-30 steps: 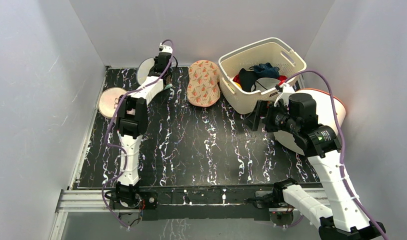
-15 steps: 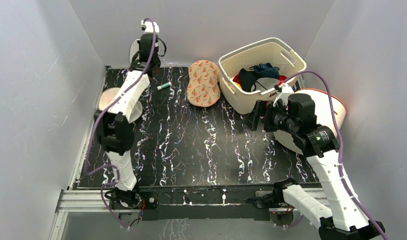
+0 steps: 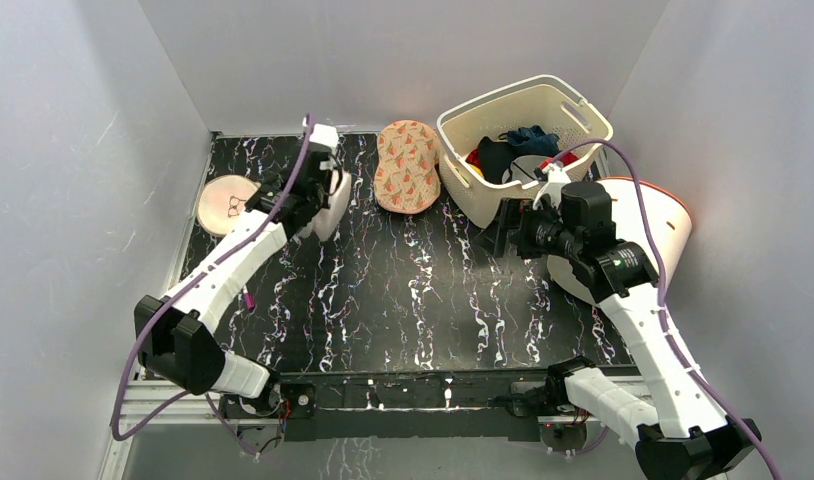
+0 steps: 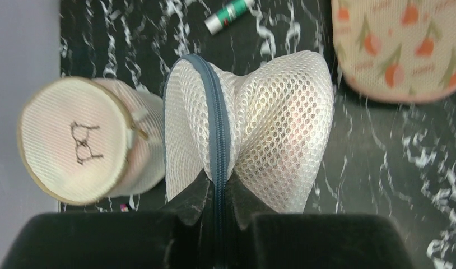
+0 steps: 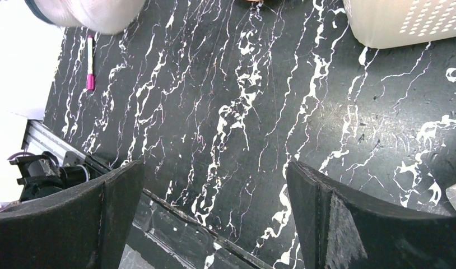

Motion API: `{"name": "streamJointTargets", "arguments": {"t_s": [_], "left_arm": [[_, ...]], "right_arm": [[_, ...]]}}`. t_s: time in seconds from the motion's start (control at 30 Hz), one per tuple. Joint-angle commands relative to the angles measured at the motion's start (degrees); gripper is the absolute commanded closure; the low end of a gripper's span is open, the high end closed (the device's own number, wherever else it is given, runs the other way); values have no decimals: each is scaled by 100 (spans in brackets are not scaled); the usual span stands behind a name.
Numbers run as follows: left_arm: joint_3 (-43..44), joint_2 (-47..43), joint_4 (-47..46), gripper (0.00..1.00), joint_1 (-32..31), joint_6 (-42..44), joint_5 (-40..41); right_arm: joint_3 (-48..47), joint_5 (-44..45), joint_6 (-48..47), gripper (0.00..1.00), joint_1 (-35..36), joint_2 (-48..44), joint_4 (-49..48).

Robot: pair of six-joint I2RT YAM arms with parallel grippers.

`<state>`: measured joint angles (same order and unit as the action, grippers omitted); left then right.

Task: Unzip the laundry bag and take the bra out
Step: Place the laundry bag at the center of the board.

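Left claw (image 4: 217, 193): pressed together on the blue-grey zipped rim of the laundry bag (image 4: 282, 129), one finger on each side of the zip. Right claw (image 5: 223, 224): spread wide, holding nothing, hanging over bare tabletop near the right side. The work surface is a black table (image 3: 413, 290) veined with white, shut in on three sides by plain pale grey walls (image 3: 403, 60). At the far right corner stands a cream slotted basket (image 3: 453, 120) with dark clothing inside; just beside it, behind the right arm, lies a round white tub with an orange rim (image 3: 653, 215). A peach pouch printed with tulips (image 3: 408, 165) lies at the far edge, between the basket and the left claw. A second round mesh bag with a bra drawn on its lid (image 4: 80, 148) sits at the far left, just beside the held bag on the wrist view. A pink pen (image 5: 90, 61) lies on the table near the left arm, and a small green-and-white tube (image 4: 230, 14) lies beyond the held bag. The laundry bag is held on edge at the left claw's fingertips, its mesh bulging to either side of the rim; the visible stretch of zip lies closed, and a pinkish tint shows through the mesh. The bag hangs clear of the table.
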<state>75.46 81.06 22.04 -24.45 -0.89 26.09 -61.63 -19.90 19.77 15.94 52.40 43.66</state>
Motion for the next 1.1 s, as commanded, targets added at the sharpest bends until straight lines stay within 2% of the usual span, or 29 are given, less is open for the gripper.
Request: {"name": "streamJointTargets", "arguments": {"t_s": [0.0, 0.17, 0.27, 0.37, 0.4, 0.47, 0.57, 0.63, 0.67, 0.73, 0.8, 0.9, 1.0, 1.07], "left_arm": [[-214, -314, 662, 100, -457, -127, 301], [-327, -219, 1088, 100, -1246, -182, 899], [-329, 228, 1476, 100, -1771, -380, 1473], [-209, 638, 1876, 99, -2215, -691, 1723], [-144, 715, 1971, 93, -2330, -799, 1546], [-13, 702, 1972, 77, -2362, -963, 631], [-275, 24, 1124, 36, -2357, -1169, -1286], [-557, -481, 565, 16, -2343, -1304, -2022], [-653, -667, 425, 10, -2319, -1317, -2223], [-787, -903, 353, 2, -2224, -1160, -2479], [-904, -1016, 484, 2, -2164, -819, -2548], [-1132, -1128, 832, 2, -2153, -147, -2234], [-1891, -1671, 587, 2, -2157, 916, -2391], [-2595, -2278, 79, 2, -2158, 1606, -2556]], "right_arm": [[111, -154, -61, 2, -30, -31, -431], [278, -157, -16, 2, -32, -82, -446], [379, -130, 13, 2, -30, -162, -444], [439, -86, 32, 2, -30, -224, -433], [436, -59, 28, 2, -33, -230, -417], [413, -21, 27, 2, -30, -230, -403], [358, 45, -3, 2, -33, -237, -393], [330, 87, -17, 2, -31, -246, -394], [327, 100, -19, 2, -33, -255, -396], [362, 92, -13, 2, -30, -280, -414], [461, 50, -17, 2, -30, -308, -459], [574, -42, -16, 2, -36, -318, -484], [646, -83, -29, 2, -34, -347, -496], [677, -89, -34, 2, -30, -375, -522]]}}
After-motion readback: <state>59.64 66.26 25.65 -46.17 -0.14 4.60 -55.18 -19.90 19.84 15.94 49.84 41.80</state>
